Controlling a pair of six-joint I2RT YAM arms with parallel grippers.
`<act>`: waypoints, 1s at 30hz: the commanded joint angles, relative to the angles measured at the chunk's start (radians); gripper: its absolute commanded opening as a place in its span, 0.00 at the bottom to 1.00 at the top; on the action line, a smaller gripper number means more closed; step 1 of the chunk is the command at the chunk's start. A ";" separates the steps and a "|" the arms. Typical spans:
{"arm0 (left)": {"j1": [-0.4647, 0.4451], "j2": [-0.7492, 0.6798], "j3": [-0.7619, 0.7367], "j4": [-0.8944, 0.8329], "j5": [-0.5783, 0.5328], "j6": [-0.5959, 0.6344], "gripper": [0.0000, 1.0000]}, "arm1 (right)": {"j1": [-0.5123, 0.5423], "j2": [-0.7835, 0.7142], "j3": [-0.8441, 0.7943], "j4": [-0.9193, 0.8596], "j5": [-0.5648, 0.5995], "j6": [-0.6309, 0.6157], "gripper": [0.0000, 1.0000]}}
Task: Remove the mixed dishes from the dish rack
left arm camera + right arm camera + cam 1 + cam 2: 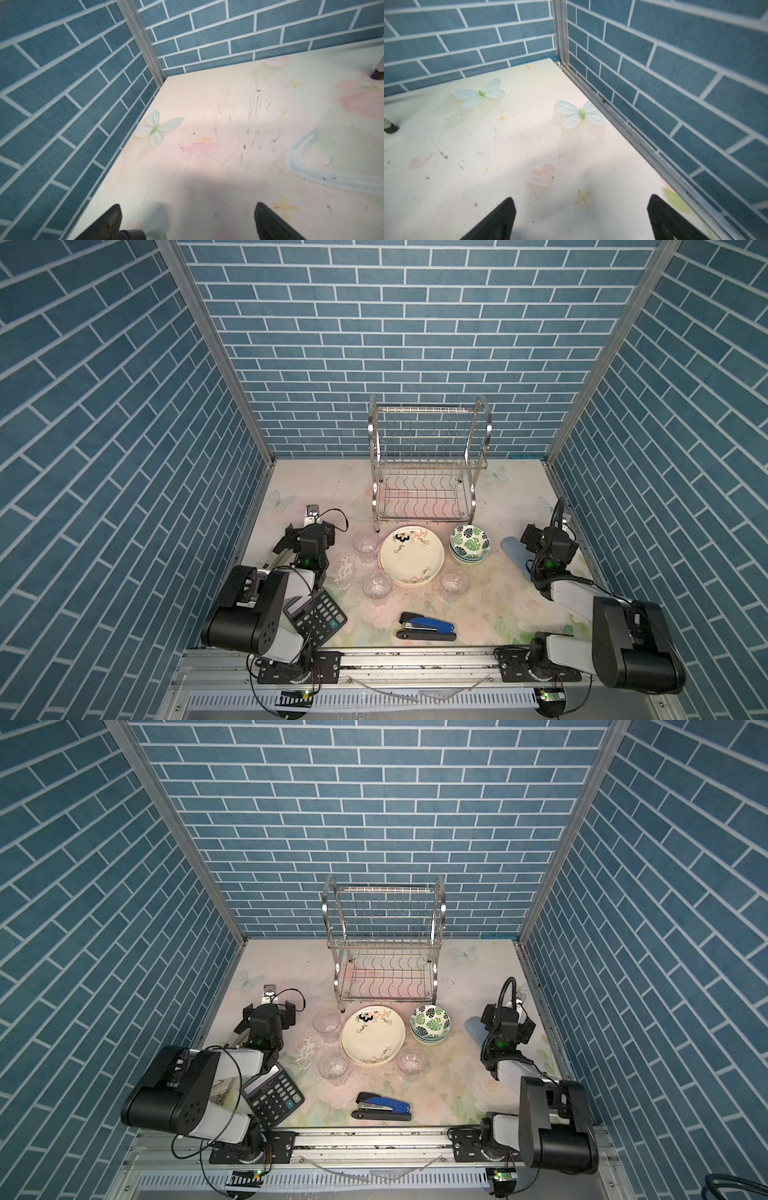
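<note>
The steel wire dish rack point(428, 464) point(384, 944) stands at the back centre, and both its shelves are bare. In front of it lies a stack of plates point(410, 556) point(372, 1036) with a cream floral one on top. Beside that is a stack of bowls point(470, 543) point(430, 1023) topped by a green-leaf bowl. Three clear tumblers point(365, 545) point(377, 592) point(454, 585) stand around the plates. My left gripper point(311, 531) point(188, 220) hovers open over bare table, left of the tumblers. My right gripper point(548, 537) point(581, 216) is open and empty at the far right.
A black calculator point(316, 614) lies partly under the left arm, and a blue stapler point(428, 628) sits near the front edge. A pale blue flat thing point(513, 551) lies by the right arm. Brick-pattern walls enclose three sides. One rack foot point(377, 74) shows in the left wrist view.
</note>
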 commanded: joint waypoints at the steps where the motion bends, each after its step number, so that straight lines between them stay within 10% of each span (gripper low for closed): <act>1: 0.019 0.000 -0.019 0.084 0.063 -0.012 1.00 | -0.008 0.066 -0.002 0.189 -0.051 -0.039 0.99; 12: 0.042 0.052 -0.014 0.108 0.101 -0.027 1.00 | -0.027 0.216 0.064 0.203 -0.336 -0.124 0.99; 30: 0.045 0.056 -0.013 0.115 0.097 -0.028 1.00 | -0.029 0.221 0.086 0.173 -0.411 -0.155 0.99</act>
